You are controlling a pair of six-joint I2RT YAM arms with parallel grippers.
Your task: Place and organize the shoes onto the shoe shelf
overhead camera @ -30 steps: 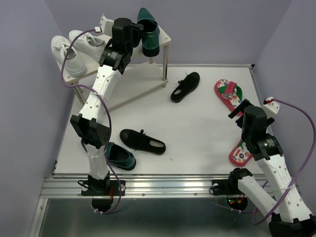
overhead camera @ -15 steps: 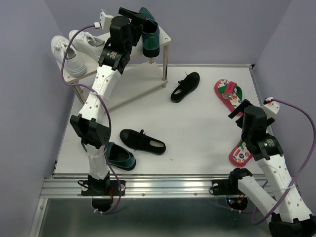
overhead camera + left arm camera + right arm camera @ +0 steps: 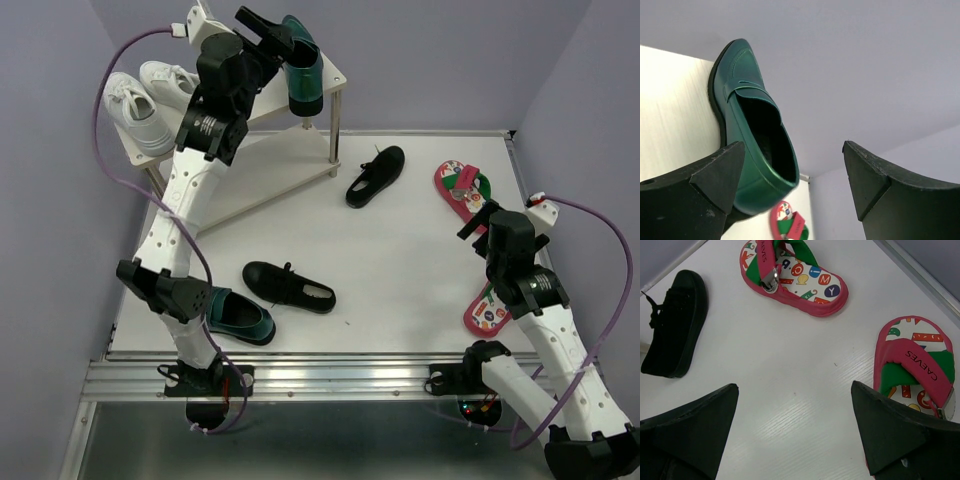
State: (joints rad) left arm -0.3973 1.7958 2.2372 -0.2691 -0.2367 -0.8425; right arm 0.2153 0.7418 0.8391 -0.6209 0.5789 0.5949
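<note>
One dark-green loafer (image 3: 301,68) lies on the top board of the light-wood shoe shelf (image 3: 336,74), its heel over the front edge. My left gripper (image 3: 270,36) is open just left of it, not touching. In the left wrist view the loafer (image 3: 750,135) rests on the board (image 3: 675,110) beside the left finger. The other green loafer (image 3: 236,316) lies on the table by the left arm. Two black lace-up shoes (image 3: 376,175) (image 3: 288,285) and two red flip-flops (image 3: 462,190) (image 3: 487,310) lie on the table. My right gripper (image 3: 480,222) is open and empty between the flip-flops (image 3: 795,275) (image 3: 915,365).
Two white sneakers (image 3: 145,100) fill the left half of the shelf's top board. The lower board (image 3: 270,172) shows bare wood. A black shoe (image 3: 675,320) lies left of the right gripper. The table's metal rail (image 3: 300,375) runs along the near edge.
My left gripper has opened and drawn back up and to the left from the green loafer, which stays on the top board. The right arm has shifted slightly.
</note>
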